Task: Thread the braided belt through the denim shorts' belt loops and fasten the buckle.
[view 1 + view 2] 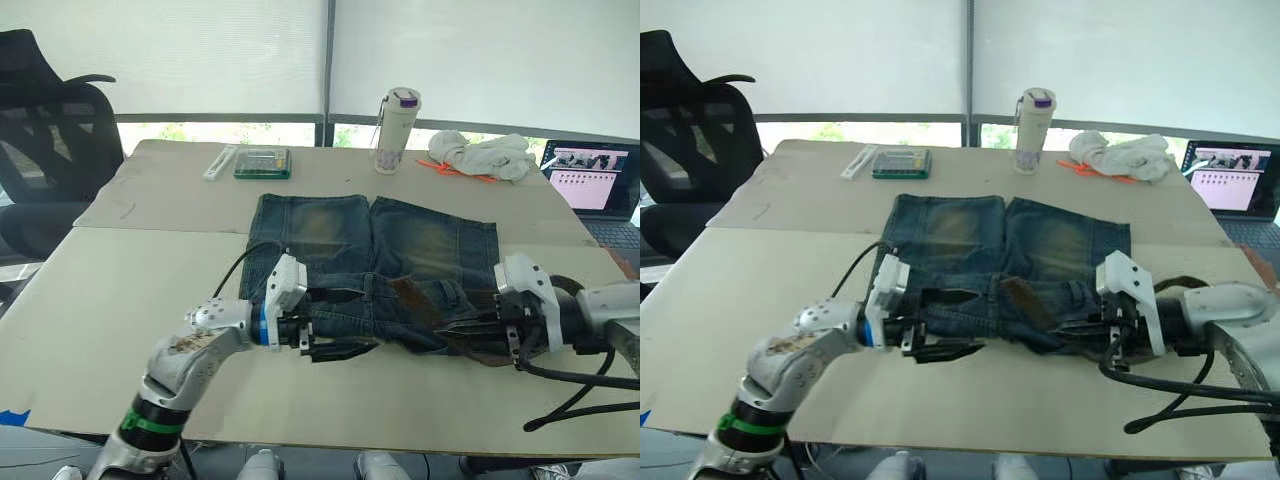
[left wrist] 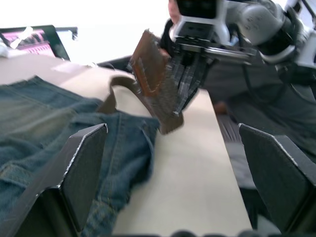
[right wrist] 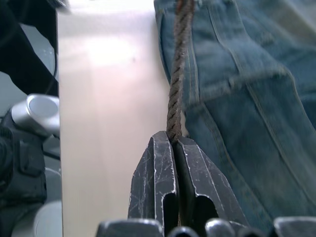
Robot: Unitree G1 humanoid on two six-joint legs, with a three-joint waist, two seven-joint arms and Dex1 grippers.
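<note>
Above the denim shorts' (image 1: 375,250) waistband hangs the braided belt (image 3: 177,89), limp and floppy, best pinched near its end. My right gripper (image 3: 174,148) clenches it; my left gripper (image 2: 173,163) gapes wide, holding nothing.

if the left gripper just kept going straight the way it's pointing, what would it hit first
Probably the belt's end or the right gripper: the open left gripper points along the waistband toward the right gripper, which pinches the braided belt. The rumpled denim lies lower, though depth is hard to judge.
</note>
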